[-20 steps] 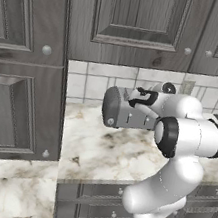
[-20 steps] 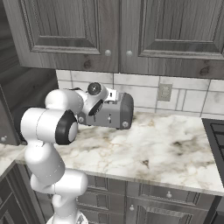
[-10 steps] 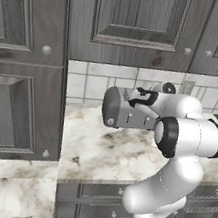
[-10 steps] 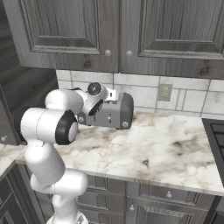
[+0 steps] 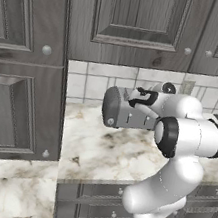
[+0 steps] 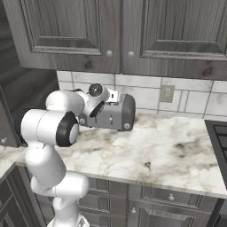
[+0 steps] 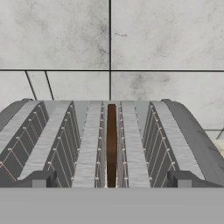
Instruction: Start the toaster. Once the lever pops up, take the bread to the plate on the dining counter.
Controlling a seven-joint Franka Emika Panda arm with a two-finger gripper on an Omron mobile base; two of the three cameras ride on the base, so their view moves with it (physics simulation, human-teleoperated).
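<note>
Toaster (image 5: pixel 126 111) stands at the far edge of the veined marble worktop (image 5: pixel 103 155), against the pale tiled wall (image 7: pixel 109 52); boxy grey metal, rounded dark ends, wire-ribbed slots on top. Bread (image 7: pixel 111 144), a thin brown slice seen edge-on, sits upright in the middle slot. Gripper (image 7: pixel 111 180) hangs just above the slots, fingers (image 7: pixel 39 179) spread wide either side of the bread, holding nothing.

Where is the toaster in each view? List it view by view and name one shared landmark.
Left base view: the toaster stands at centre on the marble worktop, partly behind the arm.
Right base view: the toaster stands left of centre, against the tiled wall.
Hand view: the toaster spans the lower half, seen from above, the bread edge-on in a slot.
Shared landmark: the tiled wall behind it.
</note>
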